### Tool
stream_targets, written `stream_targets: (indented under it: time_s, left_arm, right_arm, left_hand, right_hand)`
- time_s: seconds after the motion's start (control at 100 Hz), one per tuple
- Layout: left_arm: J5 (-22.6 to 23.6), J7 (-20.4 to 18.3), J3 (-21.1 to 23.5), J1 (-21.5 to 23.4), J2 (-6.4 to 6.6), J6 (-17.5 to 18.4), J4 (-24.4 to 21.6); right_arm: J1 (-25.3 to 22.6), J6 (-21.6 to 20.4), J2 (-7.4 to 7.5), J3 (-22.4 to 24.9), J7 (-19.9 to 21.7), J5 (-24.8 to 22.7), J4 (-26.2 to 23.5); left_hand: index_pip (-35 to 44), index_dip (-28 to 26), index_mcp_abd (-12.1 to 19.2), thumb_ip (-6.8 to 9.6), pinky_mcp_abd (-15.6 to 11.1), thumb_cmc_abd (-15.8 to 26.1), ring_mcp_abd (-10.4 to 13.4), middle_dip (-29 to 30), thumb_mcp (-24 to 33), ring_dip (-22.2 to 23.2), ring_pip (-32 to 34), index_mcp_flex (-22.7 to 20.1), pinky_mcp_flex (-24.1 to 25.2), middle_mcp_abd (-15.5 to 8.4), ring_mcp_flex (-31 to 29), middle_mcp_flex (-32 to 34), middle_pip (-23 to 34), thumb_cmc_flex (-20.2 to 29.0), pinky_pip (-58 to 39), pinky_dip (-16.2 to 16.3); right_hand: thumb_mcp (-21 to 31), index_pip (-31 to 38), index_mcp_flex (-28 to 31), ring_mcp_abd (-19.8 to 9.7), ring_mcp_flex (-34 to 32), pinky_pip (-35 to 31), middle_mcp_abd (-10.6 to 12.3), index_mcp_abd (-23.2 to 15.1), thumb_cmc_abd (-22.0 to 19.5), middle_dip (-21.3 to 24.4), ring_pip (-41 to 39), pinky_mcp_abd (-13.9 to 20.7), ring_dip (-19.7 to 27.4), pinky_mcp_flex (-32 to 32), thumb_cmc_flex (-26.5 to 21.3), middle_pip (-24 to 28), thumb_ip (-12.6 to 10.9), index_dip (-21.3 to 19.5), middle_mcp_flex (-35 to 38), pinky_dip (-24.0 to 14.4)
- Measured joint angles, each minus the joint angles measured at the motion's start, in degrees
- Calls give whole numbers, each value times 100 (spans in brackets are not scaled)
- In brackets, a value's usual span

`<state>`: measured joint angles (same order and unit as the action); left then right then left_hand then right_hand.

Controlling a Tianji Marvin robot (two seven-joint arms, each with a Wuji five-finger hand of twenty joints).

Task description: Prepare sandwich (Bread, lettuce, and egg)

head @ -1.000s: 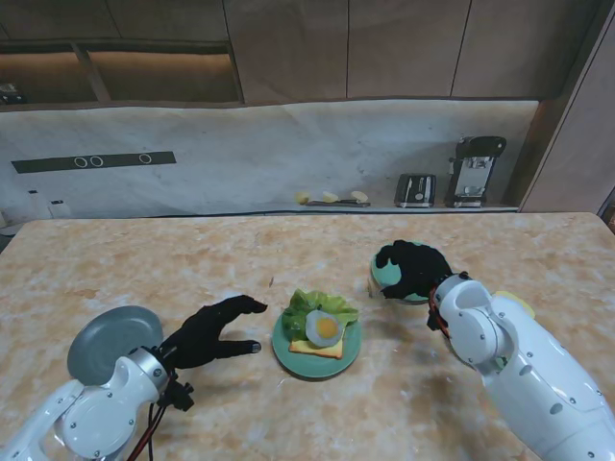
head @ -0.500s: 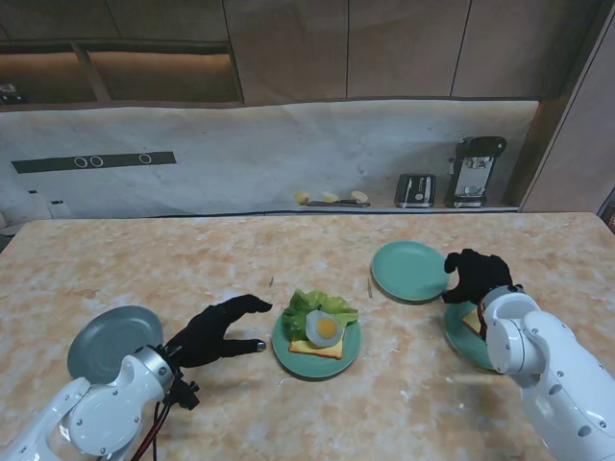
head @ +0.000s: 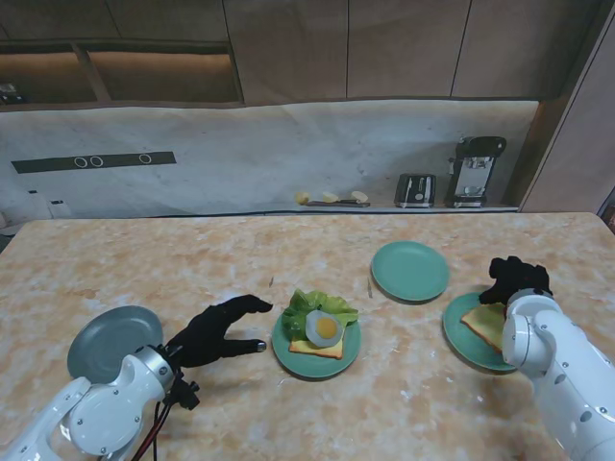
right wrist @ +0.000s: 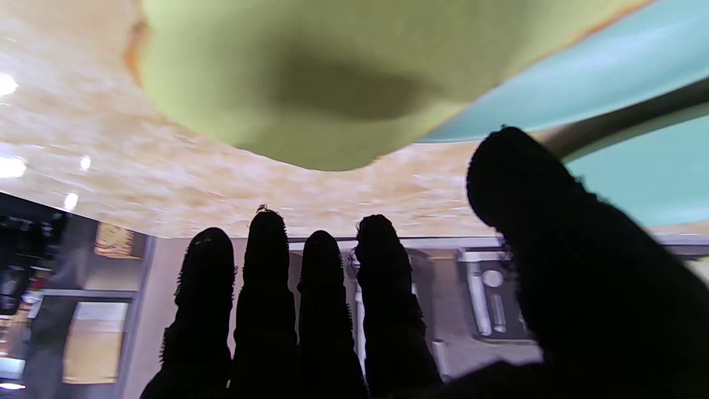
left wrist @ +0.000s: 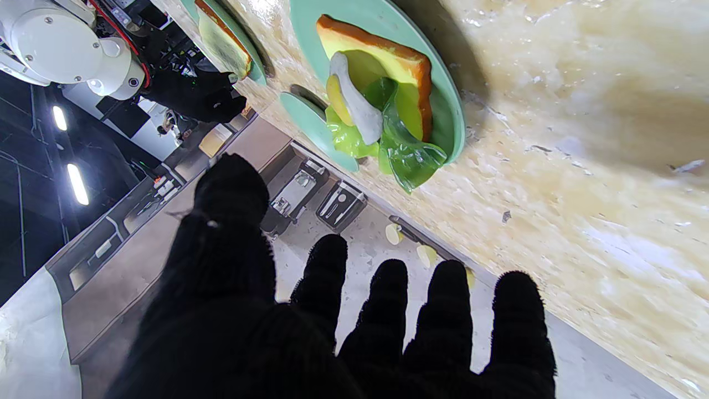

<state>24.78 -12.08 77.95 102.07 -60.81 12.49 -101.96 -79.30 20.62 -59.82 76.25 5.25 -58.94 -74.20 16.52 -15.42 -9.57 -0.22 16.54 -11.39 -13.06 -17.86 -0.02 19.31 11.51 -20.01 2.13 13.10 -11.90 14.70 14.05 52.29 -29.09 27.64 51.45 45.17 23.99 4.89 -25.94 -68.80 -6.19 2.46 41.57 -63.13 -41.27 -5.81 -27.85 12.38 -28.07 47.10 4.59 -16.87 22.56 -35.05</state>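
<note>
On the middle green plate [head: 349, 351] lies a bread slice [head: 317, 348] topped with lettuce [head: 300, 307] and a fried egg [head: 325, 327]; the left wrist view shows the same bread [left wrist: 407, 58], lettuce [left wrist: 407, 155] and egg [left wrist: 354, 108]. My left hand [head: 216, 330] hovers open above the table just left of that plate, holding nothing. A second bread slice [head: 487, 324] lies on the right green plate [head: 459, 334]. My right hand [head: 517, 279] hovers at that slice's far edge, fingers [right wrist: 266, 288] straight, thumb apart, open. That bread [right wrist: 310, 72] fills only the top part of the right wrist view.
An empty green plate [head: 410, 271] sits farther from me between the two food plates. A grey plate [head: 106, 338] lies at the near left beside my left arm. A toaster [head: 415, 189] and a dark appliance [head: 474, 171] stand on the back counter.
My right hand has swung right, from over the empty green plate to the far edge of the right plate with bread. The left hand has stayed put.
</note>
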Motion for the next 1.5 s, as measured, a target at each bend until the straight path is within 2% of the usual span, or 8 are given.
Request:
stream_targets:
  time_s: [0.42,0.58,0.74,0.91,1.14,1.35,1.43,1.5]
  left_arm:
    - [-21,-48,-63,-60,5,-8,10]
    - [-4,-70,-80,-79,7,-7,-8]
    - [43,-75,-72,-77,9,10,-40]
    - [101,-72,-59,-60,11,25,-68]
    - [127,-57,-43,-43,13,75,-74]
    - [119,-51,-52,-43,13,84,-75]
    - [119,-51,-52,-41,13,89,-76]
    - [119,-51,-52,-37,14,89,-82]
  right_arm:
    - [125,716,53,129,387,122,216]
    - [186,1257,98,0,840,140,200]
    - [263,1466,101,-99,744,667,229]
    - [299,1546,85,-140,748,696,250]
    - [284,1752,53,-123,664,916,210]
    - [273,1972,37,-117,653,1181,133]
    - [284,2079,19,-117,574,1464,139]
    - [288,2086,-1,-120,537,1457,148]
  left_hand:
    - [0,0,0,0,0,0,0,0,0,0,0,0,0,0,0,0,0,0,-21,0]
    - [0,0,0,0,0,0,0,0,0,0,0,0,0,0,0,0,0,0,-21,0]
    - [0,0,0,0,0,0,0,0,0,0,0,0,0,0,0,0,0,0,-23,0]
    - [34,0,0,0,0,0,0,0,0,0,0,-1,0,0,0,0,0,0,-28,0]
    - [39,-1,0,0,0,0,0,0,0,0,0,-3,0,0,0,0,0,0,-30,0]
    - [40,-1,0,0,0,0,0,0,0,0,0,-5,0,0,0,0,0,0,-31,0]
    - [41,-1,0,0,0,0,0,0,0,0,0,-6,0,0,0,0,0,0,-31,0]
    - [41,-7,0,0,0,0,0,0,0,0,0,-7,0,0,0,0,0,0,-31,0]
  right_hand:
    - [-564,-250,-79,58,33,-1,-15,244,-286,0,0,2,0,5,49,-9,-71,143,1,1]
    - [-697,-316,-79,94,-24,-19,-55,382,-379,0,-14,27,1,100,127,-9,-72,203,12,2]
    - [-1093,-389,-74,132,-31,-74,-119,426,-436,0,-69,23,1,101,283,-10,-74,215,15,2]
    - [-1205,-439,86,200,-211,-143,-184,433,-498,0,-97,23,1,285,502,-11,-75,216,364,2]
    - [-1267,-199,668,408,-820,-443,-413,557,-494,0,-380,-101,-17,851,648,20,-122,205,955,2]
    - [-1257,-127,1138,556,-1549,-769,-572,579,-491,0,-600,-355,-78,1551,742,143,-123,-276,1499,85]
    - [-1257,-25,1217,586,-1671,-781,-603,598,-491,0,-628,-413,-83,1674,743,168,-124,-403,1565,138]
    - [-1257,-5,1254,587,-1686,-788,-604,586,-491,0,-662,-414,-92,1701,746,209,-124,-530,1565,156]
